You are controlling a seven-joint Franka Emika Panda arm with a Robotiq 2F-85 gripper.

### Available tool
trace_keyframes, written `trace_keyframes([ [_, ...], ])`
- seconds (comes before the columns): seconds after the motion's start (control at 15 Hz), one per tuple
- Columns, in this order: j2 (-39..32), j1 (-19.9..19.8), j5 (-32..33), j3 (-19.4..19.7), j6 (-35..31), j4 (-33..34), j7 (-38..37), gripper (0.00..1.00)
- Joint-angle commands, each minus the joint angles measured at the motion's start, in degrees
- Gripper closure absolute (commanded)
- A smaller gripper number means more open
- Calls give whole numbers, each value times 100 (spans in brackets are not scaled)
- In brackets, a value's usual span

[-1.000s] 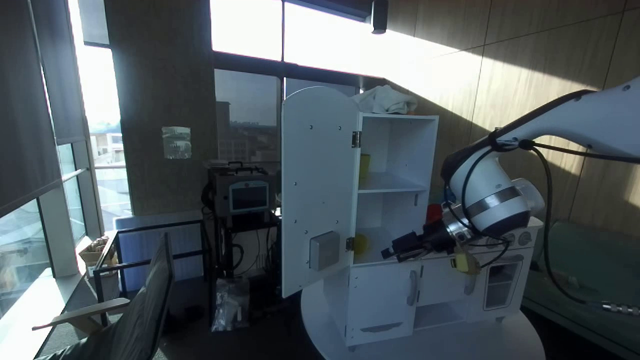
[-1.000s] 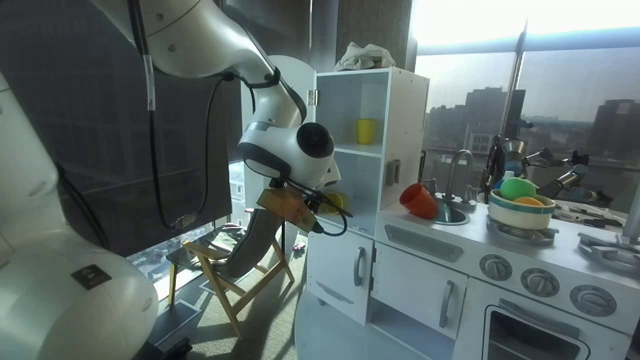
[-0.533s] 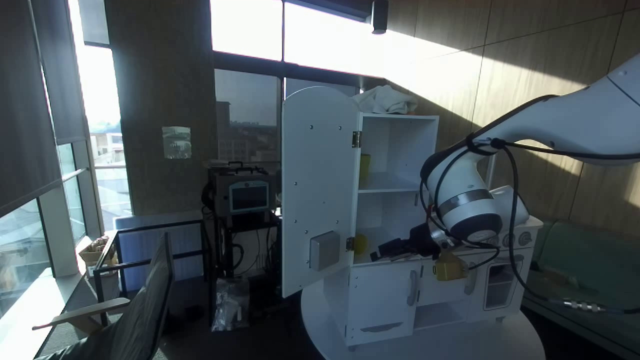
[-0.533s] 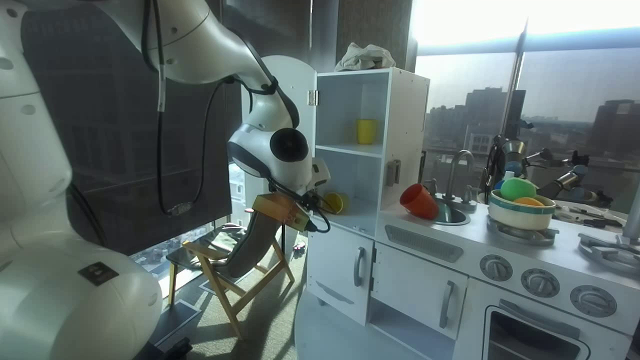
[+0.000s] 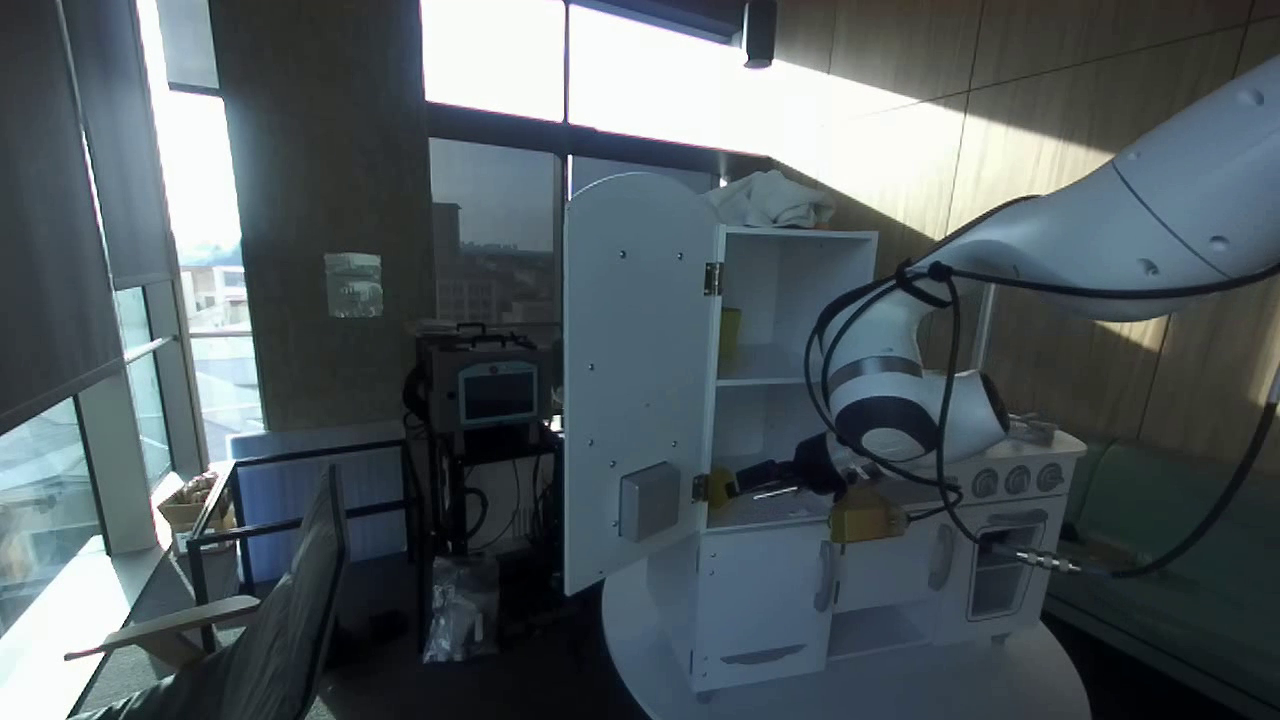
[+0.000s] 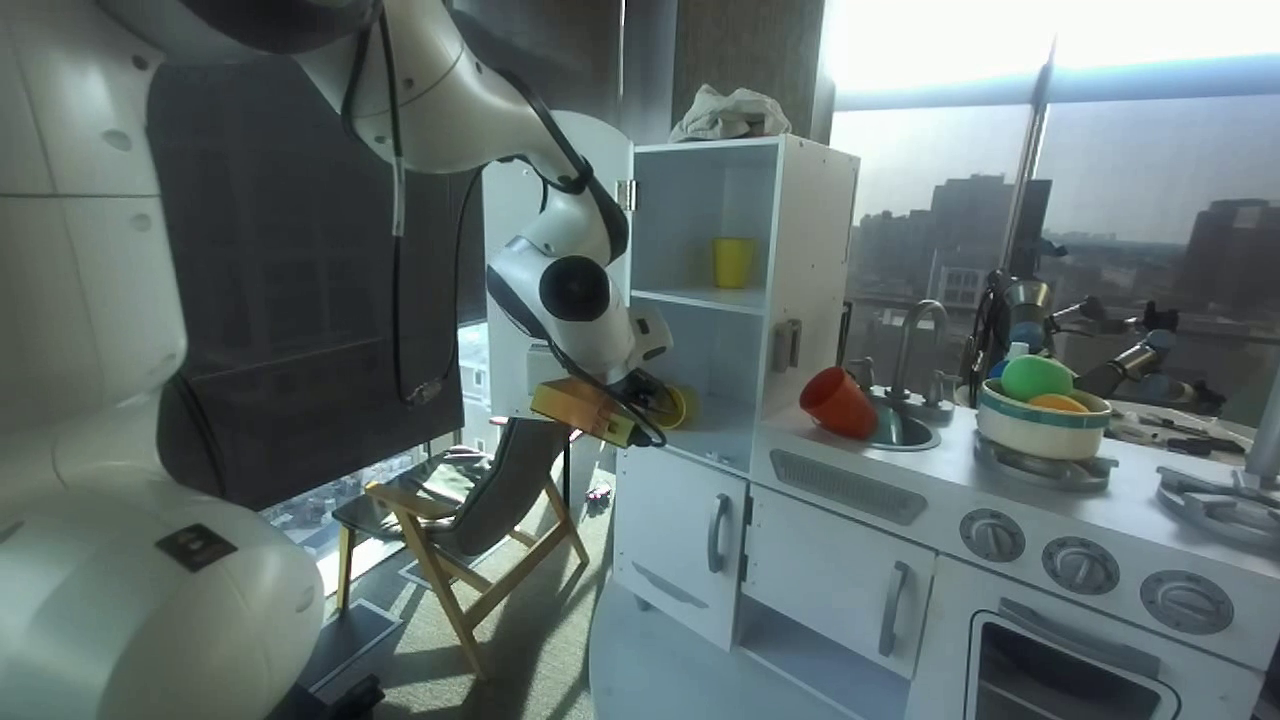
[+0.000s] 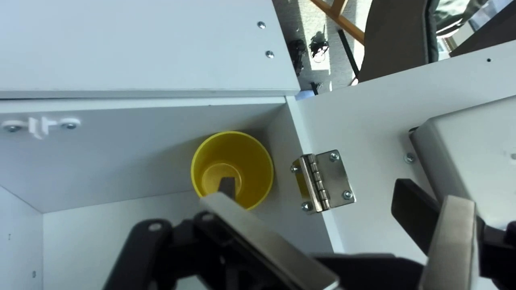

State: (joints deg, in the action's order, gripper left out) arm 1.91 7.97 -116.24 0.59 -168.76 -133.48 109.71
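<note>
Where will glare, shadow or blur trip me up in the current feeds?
Both exterior views: upper window glass blown out white, black two-fingered gripper dark, its finger detail hard to read. Wrist view: round yellow plastic-looking cup crisp, a soft shadow beside it; grey finger pads look slightly out of focus.

Gripper (image 7: pixel 317 189) was spread wide before a yellow cup (image 7: pixel 238 163).
Cup's inside showed; one fingertip (image 7: pixel 227 186) overlapped its mouth, contact unclear; metal hinge (image 7: pixel 331 181) showed beside the cup.

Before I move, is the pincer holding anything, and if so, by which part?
Nothing is held: the pincer stands open, one fingertip overlapping the lower yellow cup in the wrist view; contact is unclear.
</note>
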Motion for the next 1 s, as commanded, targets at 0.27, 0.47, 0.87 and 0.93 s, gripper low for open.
trace_keyframes([
  [0.27, -1039, -74, -1948, 269, -410, 1278, 2085, 0],
  [0.47, -1875, -139, -1950, 430, -368, 2129, 2098, 0],
  [0.87, -3080, -73, -1899, 691, -526, 3620, 1984, 0],
  [0.93, -3262, -51, -1937, 745, -559, 3823, 2023, 0],
])
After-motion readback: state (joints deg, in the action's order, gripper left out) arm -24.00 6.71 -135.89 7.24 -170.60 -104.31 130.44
